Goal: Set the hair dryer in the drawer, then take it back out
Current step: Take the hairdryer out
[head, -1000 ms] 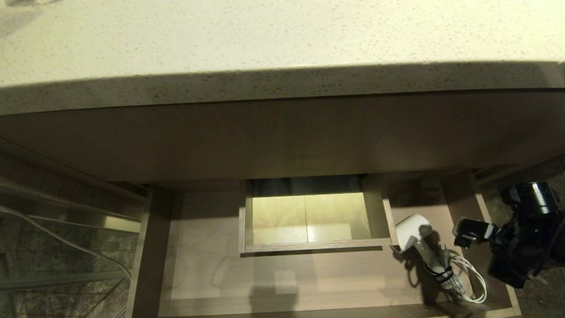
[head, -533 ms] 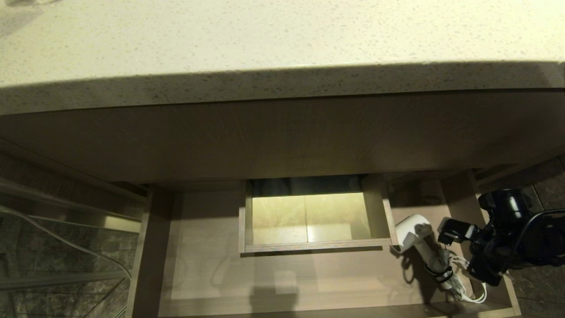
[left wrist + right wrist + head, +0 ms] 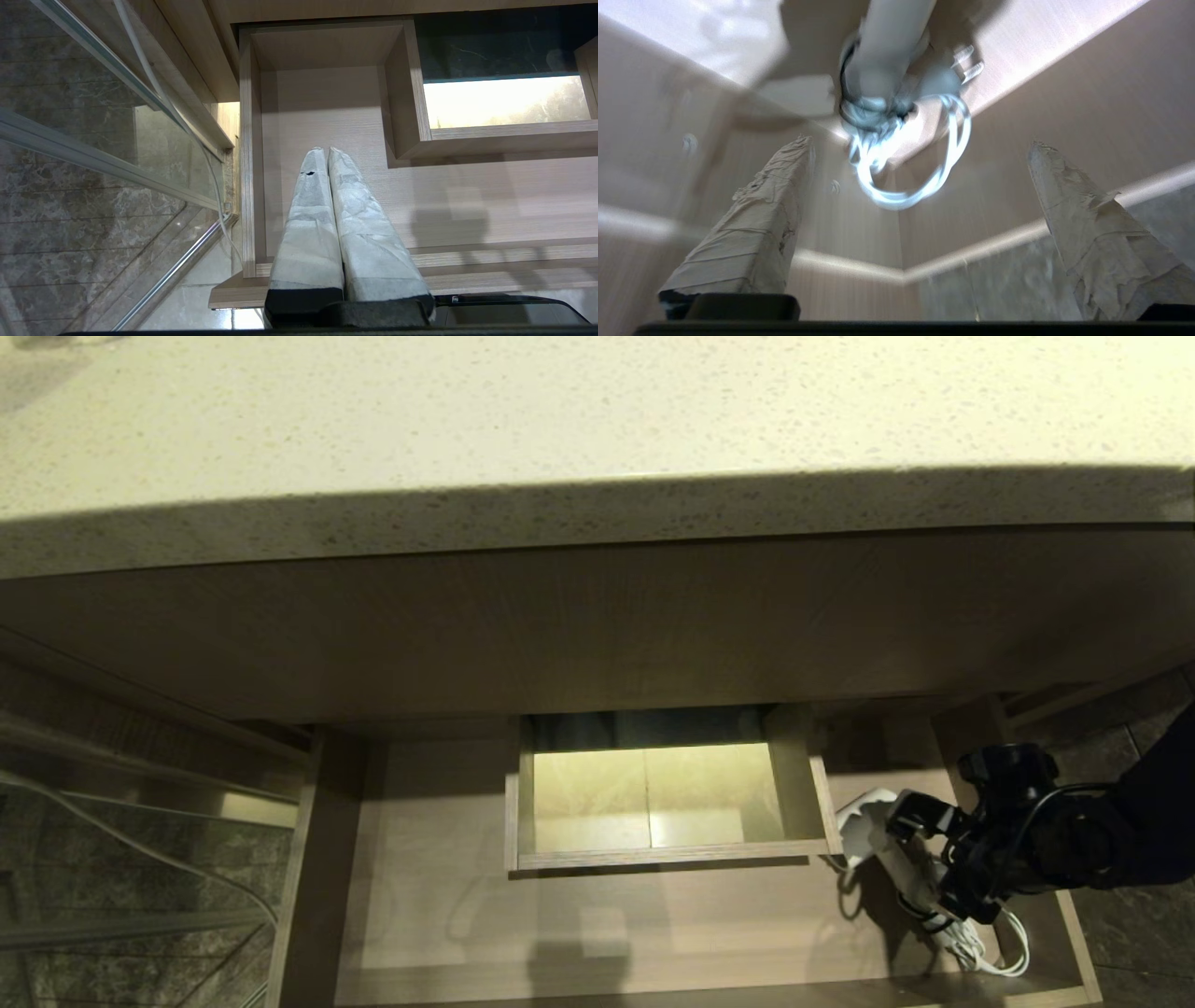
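At the near edge, the drawer [image 3: 448, 915] stands pulled out, its narrow front rail running along the bottom of the head view. In its near right corner lies the dryer [image 3: 864, 826], flat on the drawer floor, its barrel pointing toward the cut-out [image 3: 653, 798] and its handle trailing toward the front rail, with the cord [image 3: 999, 947] looped and bound by a dark tie at the handle's end. The right gripper [image 3: 920, 854] reaches in over the drawer's right wall and hangs just above the handle; in the right wrist view its fingers [image 3: 752, 233] are spread wide with the cord [image 3: 906, 158] and handle end between them, and nothing is held. The left gripper [image 3: 324, 151] sits over the left part of the drawer, near the front rail, its fingers [image 3: 308, 205] pressed together and empty. Farther in, the walled cut-out opens in the middle of the drawer floor, brightly lit below. Beyond it rises the taller front panel [image 3: 597, 625], and above that the speckled desk [image 3: 560, 420] top overhangs everything.
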You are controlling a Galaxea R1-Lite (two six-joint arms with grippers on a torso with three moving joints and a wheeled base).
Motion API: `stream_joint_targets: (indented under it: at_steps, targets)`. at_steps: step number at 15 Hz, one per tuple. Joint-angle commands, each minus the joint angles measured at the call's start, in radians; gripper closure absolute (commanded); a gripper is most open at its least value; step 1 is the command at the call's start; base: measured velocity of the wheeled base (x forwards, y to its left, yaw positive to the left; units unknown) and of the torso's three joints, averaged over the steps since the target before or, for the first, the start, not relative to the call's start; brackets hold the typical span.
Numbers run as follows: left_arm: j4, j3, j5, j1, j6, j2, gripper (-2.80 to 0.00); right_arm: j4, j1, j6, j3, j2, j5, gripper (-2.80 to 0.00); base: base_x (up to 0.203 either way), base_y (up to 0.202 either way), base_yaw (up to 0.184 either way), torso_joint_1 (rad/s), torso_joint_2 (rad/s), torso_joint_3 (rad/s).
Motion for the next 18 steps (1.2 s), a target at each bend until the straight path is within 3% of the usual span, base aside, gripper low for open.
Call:
stream_joint_targets:
  at_steps: [1, 12, 18]
  targets:
    - [0.000, 0.000, 0.001, 0.000, -0.001, 0.000, 0.00, -0.013, 0.006, 0.016, -0.033, 0.083, 0.001, -2.80, 0.000, 0.000, 0.000, 0.000, 0.00, 0.000]
    - [0.000, 0.000, 0.001, 0.000, -0.001, 0.000, 0.00, -0.115, -0.014, 0.052, -0.051, 0.190, 0.028, -2.80, 0.000, 0.000, 0.000, 0.000, 0.00, 0.000]
    - [0.000, 0.000, 0.001, 0.000, -0.001, 0.000, 0.00, -0.105, -0.026, 0.065, -0.118, 0.248, 0.052, -2.80, 0.000, 0.000, 0.000, 0.000, 0.00, 0.000]
